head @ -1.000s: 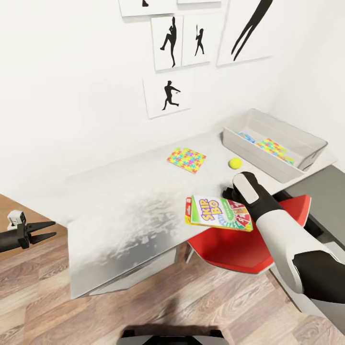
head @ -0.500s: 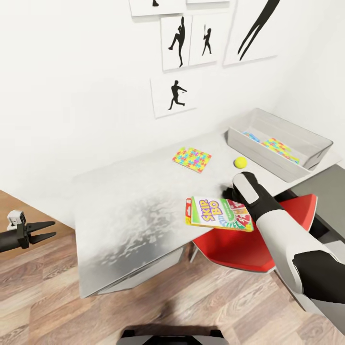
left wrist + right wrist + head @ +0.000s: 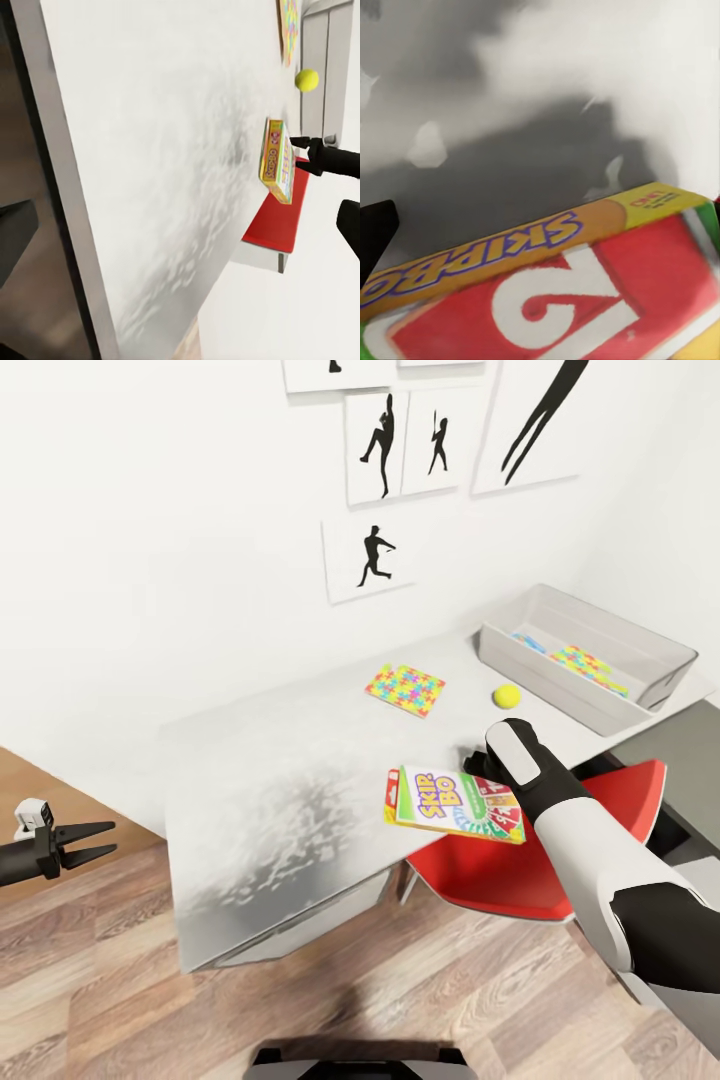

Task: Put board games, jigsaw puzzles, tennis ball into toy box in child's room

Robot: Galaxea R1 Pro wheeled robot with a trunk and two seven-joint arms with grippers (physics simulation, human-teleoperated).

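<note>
One flat, stiff, light Skip-Bo box [image 3: 458, 805] sits clamped by its right edge in my right pincer [image 3: 480, 768]; the grip may slip.

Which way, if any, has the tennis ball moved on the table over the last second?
No. The tennis ball keeps its gap from the jigsaw puzzle and the toy box; only the camera has shifted.

A red chair [image 3: 520, 875] sits tucked under the desk edge on the plank floor [image 3: 420, 1000] (black sports silhouettes [image 3: 372, 555] hang on the white wall above).
</note>
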